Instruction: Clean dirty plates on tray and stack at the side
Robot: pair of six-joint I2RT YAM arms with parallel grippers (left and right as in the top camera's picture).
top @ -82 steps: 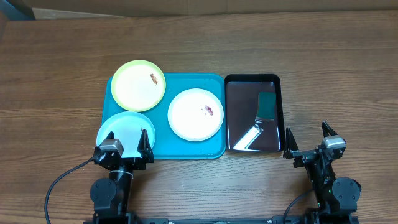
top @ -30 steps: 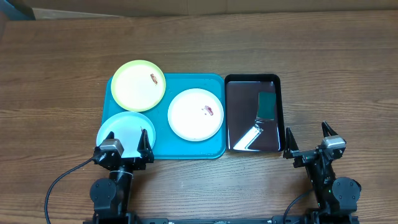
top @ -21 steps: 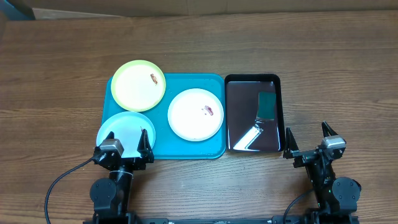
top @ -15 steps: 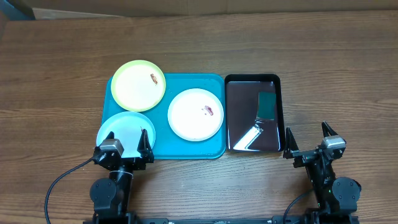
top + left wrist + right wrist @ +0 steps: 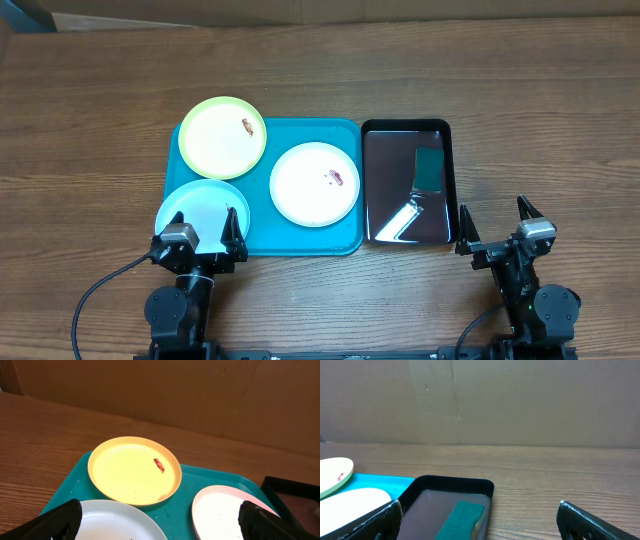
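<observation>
Three plates lie on the turquoise tray (image 5: 262, 232): a yellow-green plate (image 5: 222, 137) at its far left corner, a white plate (image 5: 315, 183) at the right, and a pale blue plate (image 5: 200, 208) at the near left. Reddish specks show on the yellow-green and white ones. My left gripper (image 5: 204, 218) hovers open over the pale blue plate's near edge, holding nothing. In the left wrist view the yellow-green plate (image 5: 132, 470) lies ahead, and the white plate (image 5: 225, 515) is to the right. My right gripper (image 5: 490, 207) stands open over bare table, right of the tray.
A glossy black pan (image 5: 405, 124) sits against the tray's right side with a dark green sponge (image 5: 429, 168) in it. The right wrist view shows the pan (image 5: 450, 482) and the sponge (image 5: 462, 520) just left of centre. A cardboard wall stands behind the wooden table.
</observation>
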